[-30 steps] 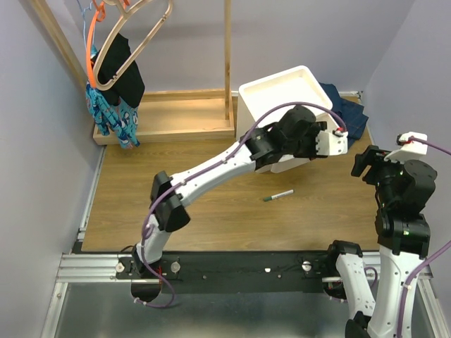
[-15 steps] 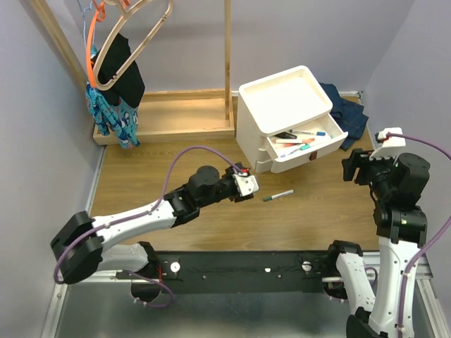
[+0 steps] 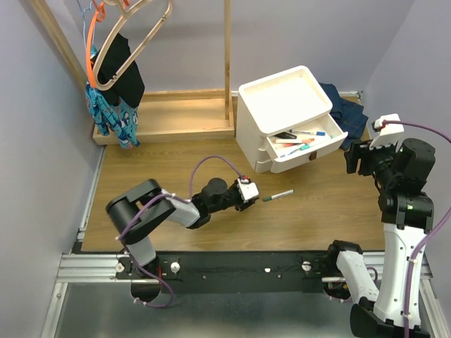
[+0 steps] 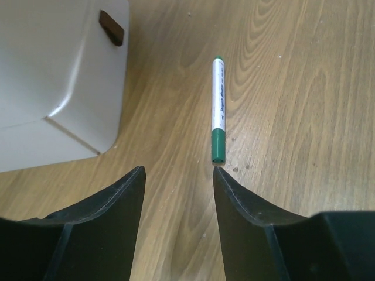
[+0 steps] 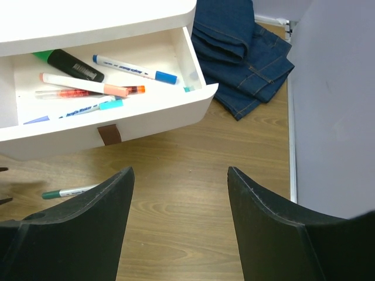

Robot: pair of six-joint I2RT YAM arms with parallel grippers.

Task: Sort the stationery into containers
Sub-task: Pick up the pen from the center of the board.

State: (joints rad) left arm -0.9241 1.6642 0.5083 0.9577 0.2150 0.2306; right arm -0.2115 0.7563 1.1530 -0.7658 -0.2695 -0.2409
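**Left claw** [image 4: 178,174]: fingers apart, empty, low over the worktop [image 3: 324,204], pointed at the green-capped marker [image 4: 218,111]. The marker lies flat near the worktop's middle, toward the right edge. It sits just in front of the 3-drawer unit [image 3: 248,134] without touching it, and just beyond the left claw's right fingertip.

**Right claw** [image 5: 180,174]: fingers also spread, empty, hanging by the right edge beside the open drawer [image 5: 146,120], where several markers already lie.

**Step in hand**, as I judge it: reaching for the 1 marker I see on the worktop.

**Next move**: I shift the left claw slightly right and forward until the barrel sits between the fingers, close, lift, and carry it to the open drawer.
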